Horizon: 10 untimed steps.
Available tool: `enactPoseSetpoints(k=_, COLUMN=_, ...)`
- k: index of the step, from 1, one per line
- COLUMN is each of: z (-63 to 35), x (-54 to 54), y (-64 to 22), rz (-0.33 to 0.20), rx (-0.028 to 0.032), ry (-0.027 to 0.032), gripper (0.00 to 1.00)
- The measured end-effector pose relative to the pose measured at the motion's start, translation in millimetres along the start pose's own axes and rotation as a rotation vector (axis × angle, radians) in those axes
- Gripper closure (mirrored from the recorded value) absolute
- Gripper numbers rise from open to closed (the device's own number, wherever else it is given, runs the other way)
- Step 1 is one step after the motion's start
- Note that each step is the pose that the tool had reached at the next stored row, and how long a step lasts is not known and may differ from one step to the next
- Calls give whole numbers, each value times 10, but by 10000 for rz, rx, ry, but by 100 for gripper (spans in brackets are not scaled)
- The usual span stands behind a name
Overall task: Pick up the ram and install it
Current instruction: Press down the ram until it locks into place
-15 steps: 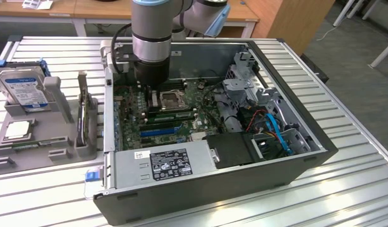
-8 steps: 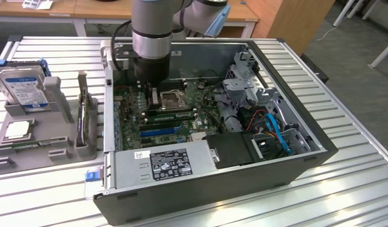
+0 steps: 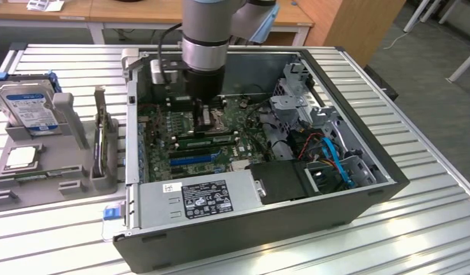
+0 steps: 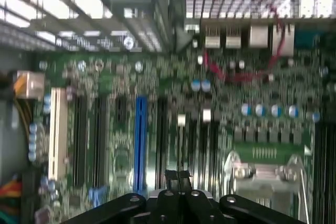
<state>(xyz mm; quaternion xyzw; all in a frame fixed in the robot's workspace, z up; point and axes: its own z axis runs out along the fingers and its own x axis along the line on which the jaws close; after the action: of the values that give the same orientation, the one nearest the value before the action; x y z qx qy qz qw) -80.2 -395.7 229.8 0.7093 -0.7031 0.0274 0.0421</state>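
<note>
While shut, end effector [image 4: 178, 178] hovers just beside seated ram [image 3: 207, 137]

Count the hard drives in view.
1. The blue-labelled hard drive stands in the grey holder at the exterior view's left, outside the computer case. Others may be hidden inside the case.

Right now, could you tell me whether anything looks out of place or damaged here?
Nothing stands out: the open computer case sits square on the table, and the end effector is shut, empty, above the motherboard.
</note>
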Motion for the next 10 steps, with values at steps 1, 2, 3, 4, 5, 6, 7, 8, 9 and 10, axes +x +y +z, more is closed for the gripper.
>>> enactPoseSetpoints(k=1, z=-2, x=0, y=-45, rz=-1, rx=1, ry=-22, gripper=89)
enactPoseSetpoints(k=2, z=-3, x=1, y=-89, rz=-3, rx=1, ry=-43, gripper=89)
enactPoseSetpoints(k=3, z=-5, x=2, y=-135, rz=-6, rx=2, ry=-64, gripper=89)
enactPoseSetpoints(k=4, z=-7, x=2, y=-178, rz=-8, rx=2, ry=-84, gripper=89)
enactPoseSetpoints(k=5, z=-8, x=2, y=-224, rz=-10, rx=2, ry=-101, gripper=89)
enactPoseSetpoints(k=6, z=-10, x=3, y=-270, rz=-15, rx=3, ry=-117, gripper=89)
enactPoseSetpoints(k=7, z=-11, x=3, y=-314, rz=-16, rx=3, ry=-130, gripper=89)
enactPoseSetpoints(k=8, z=-13, x=4, y=-359, rz=-19, rx=3, ry=-139, gripper=89)
enactPoseSetpoints(k=9, z=-30, x=6, y=-391, rz=-22, rx=1, ry=-143, gripper=89)
enactPoseSetpoints(k=10, z=-78, x=10, y=-392, rz=-21, rx=-5, ry=-140, gripper=89)
